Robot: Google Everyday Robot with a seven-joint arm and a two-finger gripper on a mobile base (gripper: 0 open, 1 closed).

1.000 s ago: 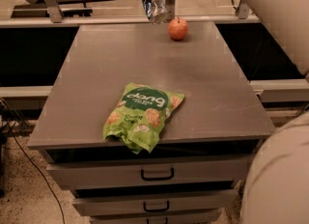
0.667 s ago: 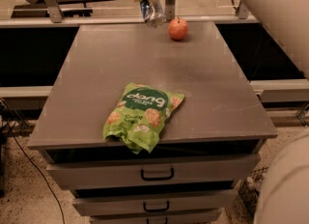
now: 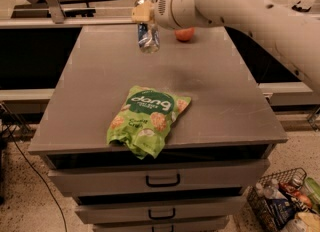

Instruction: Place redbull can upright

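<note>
Redbull can (image 3: 148,40) is hanging roughly upright over the far part of the bench (image 3: 95,81), and the gripper (image 3: 144,17) is clamping its upper end. An apple (image 3: 184,35) is sitting just to its right, while a green snack bag (image 3: 147,118) is lying at the near edge.

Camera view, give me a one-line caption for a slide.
The gripper holds a drink can over the table's far end near an apple, green snack bag in front.
</note>
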